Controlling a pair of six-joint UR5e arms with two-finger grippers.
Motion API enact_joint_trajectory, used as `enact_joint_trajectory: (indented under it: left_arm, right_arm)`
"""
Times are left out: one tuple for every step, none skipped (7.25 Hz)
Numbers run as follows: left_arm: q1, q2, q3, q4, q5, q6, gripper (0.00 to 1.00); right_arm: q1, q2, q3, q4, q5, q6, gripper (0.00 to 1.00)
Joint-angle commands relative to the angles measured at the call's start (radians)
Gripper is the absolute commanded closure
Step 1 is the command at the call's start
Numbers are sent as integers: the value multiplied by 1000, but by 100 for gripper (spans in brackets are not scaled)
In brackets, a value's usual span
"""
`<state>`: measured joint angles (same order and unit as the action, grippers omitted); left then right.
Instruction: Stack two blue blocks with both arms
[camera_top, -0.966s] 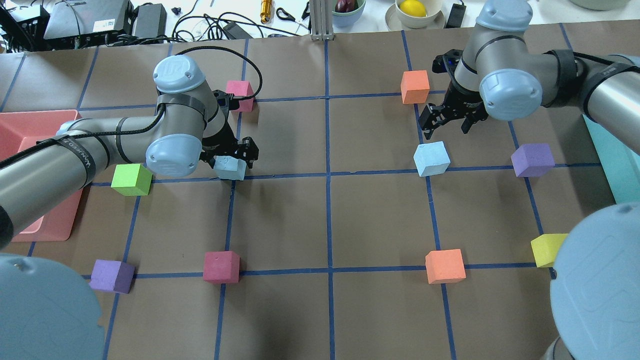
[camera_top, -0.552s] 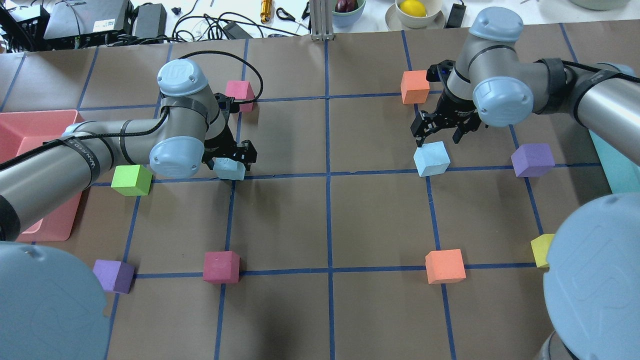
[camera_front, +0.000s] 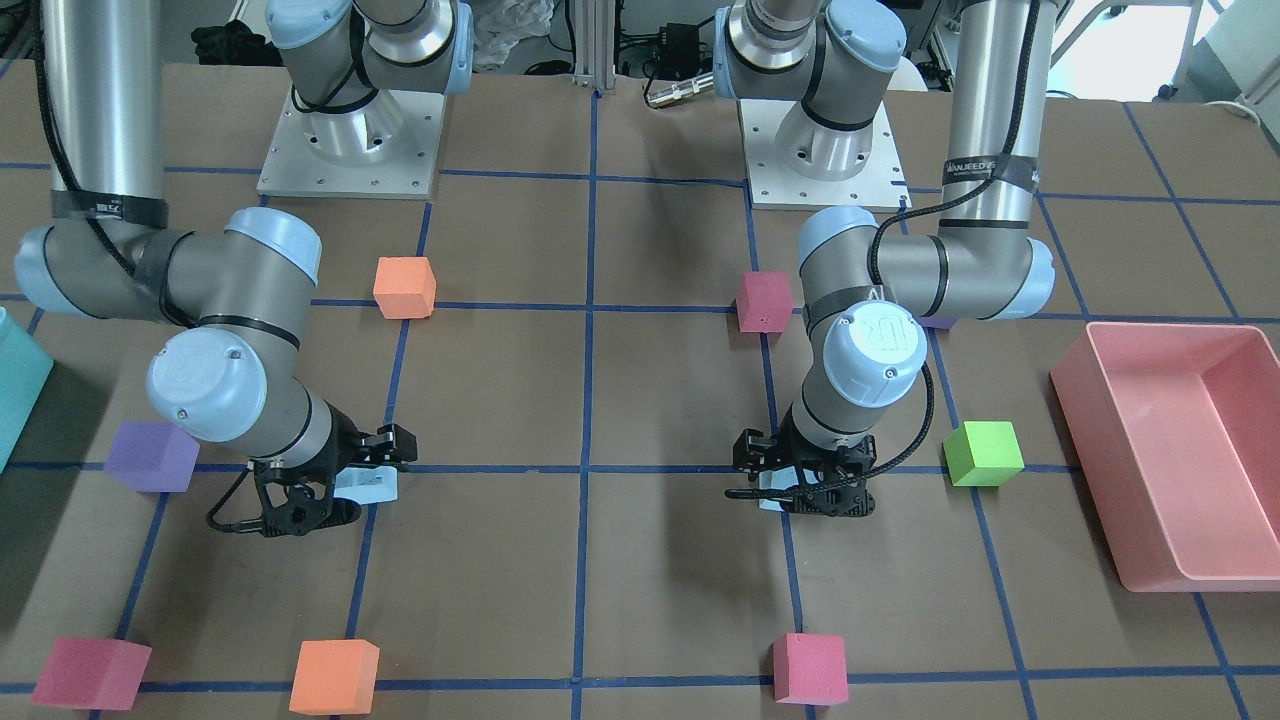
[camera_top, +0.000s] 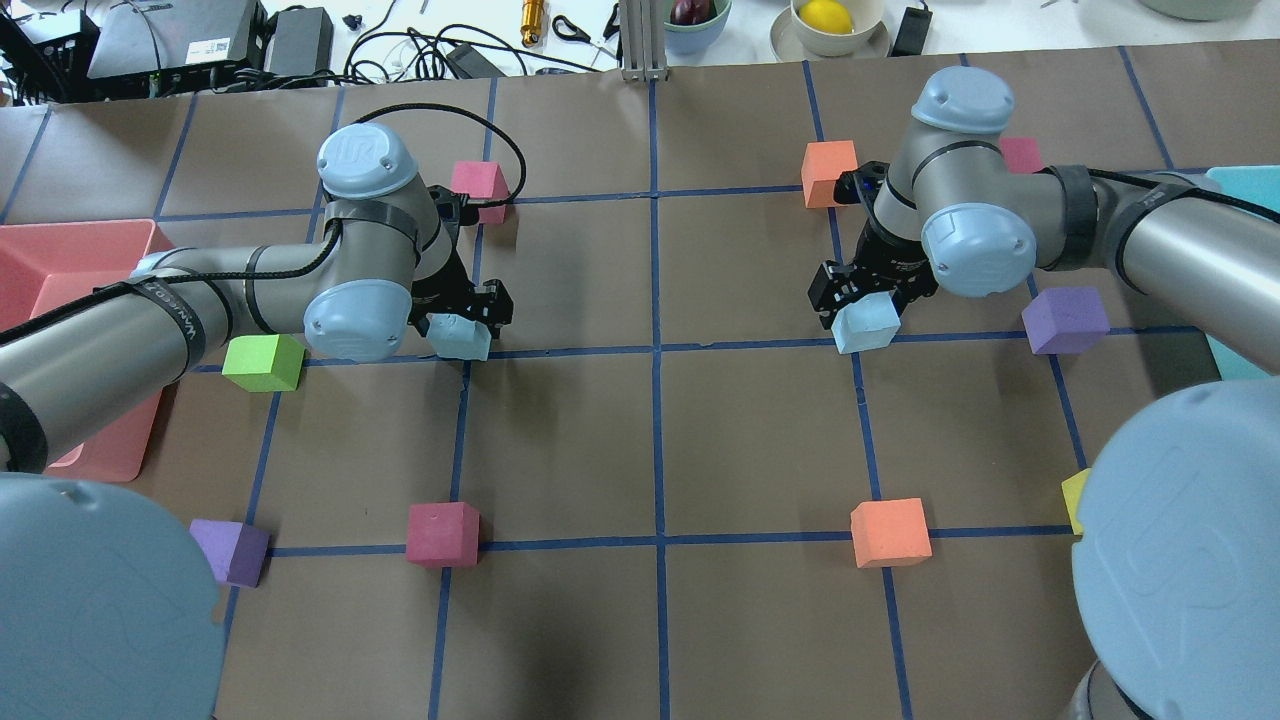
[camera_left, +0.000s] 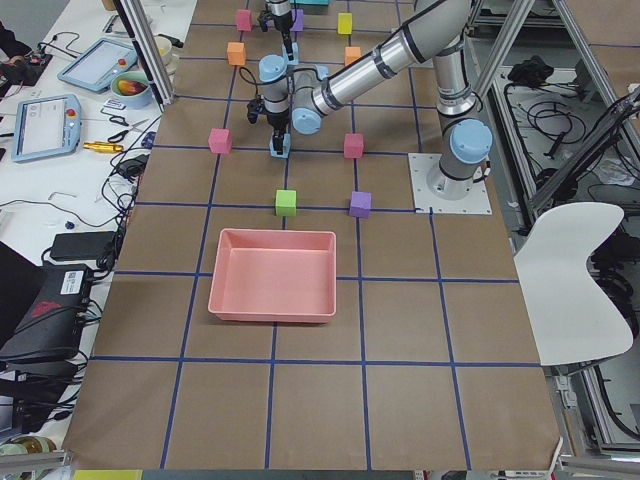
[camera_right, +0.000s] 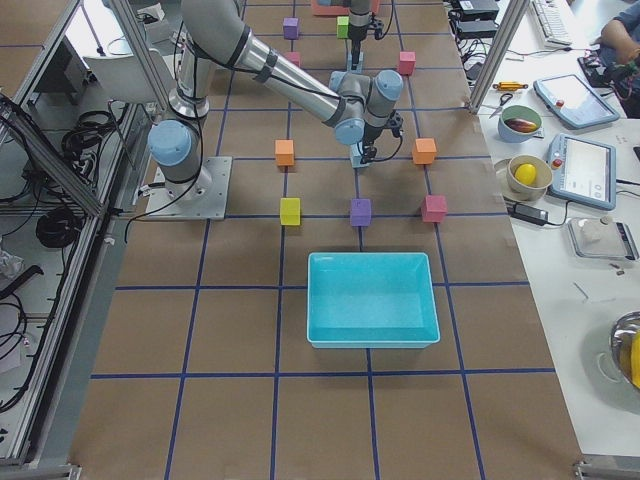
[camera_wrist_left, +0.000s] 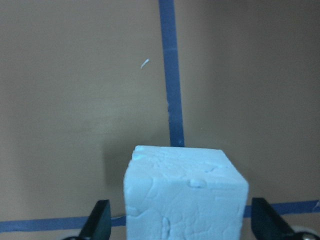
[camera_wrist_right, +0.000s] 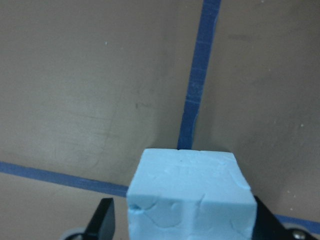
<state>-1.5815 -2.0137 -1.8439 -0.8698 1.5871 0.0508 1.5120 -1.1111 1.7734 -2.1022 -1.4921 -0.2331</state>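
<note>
One pale blue block (camera_top: 462, 338) sits on a tape crossing at left of centre. My left gripper (camera_top: 462, 322) is low over it, jaws open, one finger on each side; the left wrist view shows the block (camera_wrist_left: 185, 195) between the fingertips (camera_wrist_left: 100, 220) with small gaps. The other pale blue block (camera_top: 866, 325) sits at right of centre. My right gripper (camera_top: 866, 300) is down around it, open; the right wrist view shows this block (camera_wrist_right: 190, 195) between the fingers (camera_wrist_right: 105, 220). In the front view the left gripper (camera_front: 800, 495) and right gripper (camera_front: 330, 490) hide most of both blocks.
A pink bin (camera_top: 60, 260) stands at the left edge and a teal bin (camera_top: 1235, 350) at the right. Nearby are a green cube (camera_top: 262, 362), a pink cube (camera_top: 478, 185), an orange cube (camera_top: 830, 172) and a purple cube (camera_top: 1065, 320). More cubes lie along the near tape line.
My right gripper has moved left and down from beyond the right blue block to stand around it. My left gripper has stayed at its block with only a slight shift.
</note>
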Motion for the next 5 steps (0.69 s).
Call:
enact_joint_trajectory:
  left_arm:
    - [0,3,-3,2,-6,-2,56]
    - [0,3,-1,3,-9,7,80]
    - [0,4,-1,3,-7,6,100]
    - [0,6,5,5,0,7,100]
    - [2,13,8,3,2,7,100]
  right_arm:
    - [0,-6,15,-29,-8,-9,100]
    - [5,-16,8,-30,-8,-8,100]
    - [55,-44,-35,-22,-8,26,100]
    - [136,-20,-119,37,-7,138,100]
    - [204,35,-220,66,-10,246,100]
